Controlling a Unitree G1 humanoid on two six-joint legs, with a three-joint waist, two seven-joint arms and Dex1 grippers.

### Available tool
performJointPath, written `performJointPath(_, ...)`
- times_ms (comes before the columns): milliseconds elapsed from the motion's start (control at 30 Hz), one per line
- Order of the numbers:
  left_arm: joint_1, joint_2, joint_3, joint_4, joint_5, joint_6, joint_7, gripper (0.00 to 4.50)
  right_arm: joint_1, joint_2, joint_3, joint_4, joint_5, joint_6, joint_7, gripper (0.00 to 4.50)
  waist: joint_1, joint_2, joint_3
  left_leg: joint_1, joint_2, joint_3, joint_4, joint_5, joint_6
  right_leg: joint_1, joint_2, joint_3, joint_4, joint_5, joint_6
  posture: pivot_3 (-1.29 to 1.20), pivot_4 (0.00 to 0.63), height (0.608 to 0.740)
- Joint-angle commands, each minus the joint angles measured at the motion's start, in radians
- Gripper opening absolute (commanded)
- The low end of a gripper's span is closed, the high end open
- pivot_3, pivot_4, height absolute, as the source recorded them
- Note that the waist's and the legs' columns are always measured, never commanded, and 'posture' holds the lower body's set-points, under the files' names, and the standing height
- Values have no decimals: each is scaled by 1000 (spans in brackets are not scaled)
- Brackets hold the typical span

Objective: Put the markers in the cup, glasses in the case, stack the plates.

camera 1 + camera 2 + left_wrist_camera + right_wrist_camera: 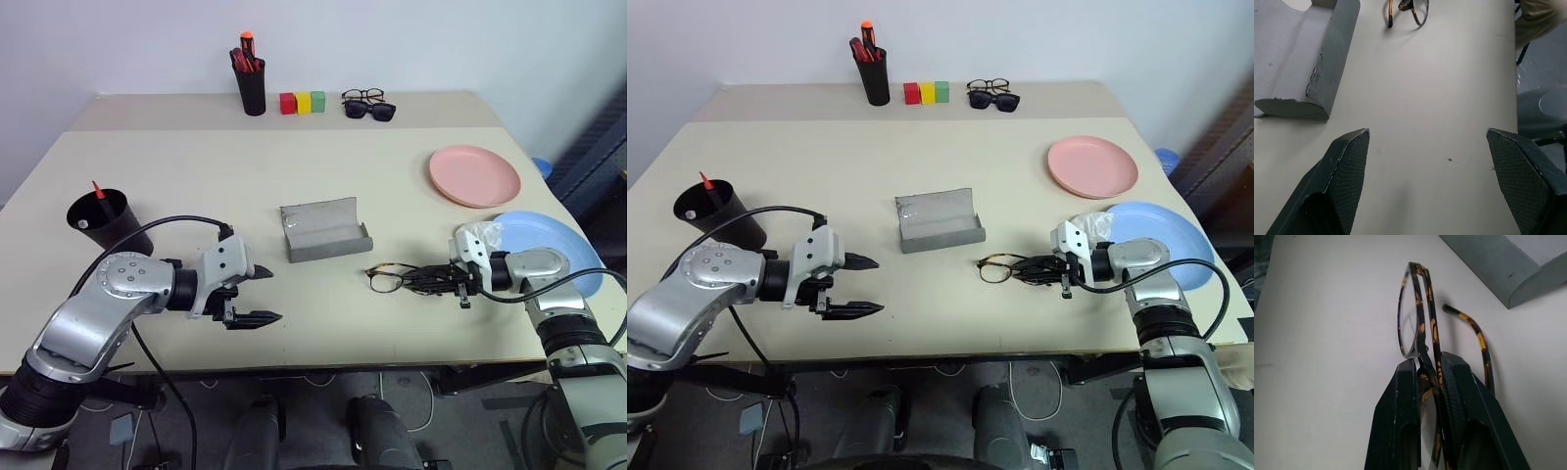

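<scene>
We found the case (325,231) lying open mid-table (196,176), the glasses (392,277) just toward the front right of it. The cup (108,221) stood near the left edge, the plates (474,175) near the right edge.

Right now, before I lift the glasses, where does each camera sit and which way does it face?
Left and right eye views: on the head, looking forward and down over the table; both arms show, the left gripper open, the right gripper at the glasses.
Left wrist view: on the left wrist, looking along its open fingers toward the case.
Right wrist view: on the right wrist, looking along fingers shut on the glasses' frame.
Shared: both wrist views catch the case and glasses from opposite sides.
</scene>
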Motion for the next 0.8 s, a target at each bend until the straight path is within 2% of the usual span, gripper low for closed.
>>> performJointPath(33,-1,5,13,-23,-10,-2,17,3902,23,-19,-21,-57,13,33,-14,112,0,0,0,0,0,0,0,0,0,0,0,0,0,0,0,0,150,740)
performJointPath(233,2,0,4,-20,-18,-1,28,3902,-22,-12,-56,-218,91,163,-25,112,2,2,1,-2,0,1,-3,0,0,-4,0,1,1,2,-4,0,150,740)
performJointPath(433,26,12,19,-43,-49,14,28,3902,-234,66,-36,-278,146,301,-63,112,-6,3,2,-2,0,2,-3,0,0,-6,0,1,1,2,-4,0,150,740)
performJointPath(600,76,25,44,-77,-67,17,38,3902,-401,199,1,-128,103,234,-81,112,0,3,2,-2,0,1,-7,0,0,-7,0,1,0,1,-5,0,150,740)
performJointPath(800,107,32,60,-122,-82,34,79,3902,-494,335,45,185,-19,4,-125,112,2,3,2,-3,0,1,-8,0,0,-8,1,1,1,0,-5,0,150,740)
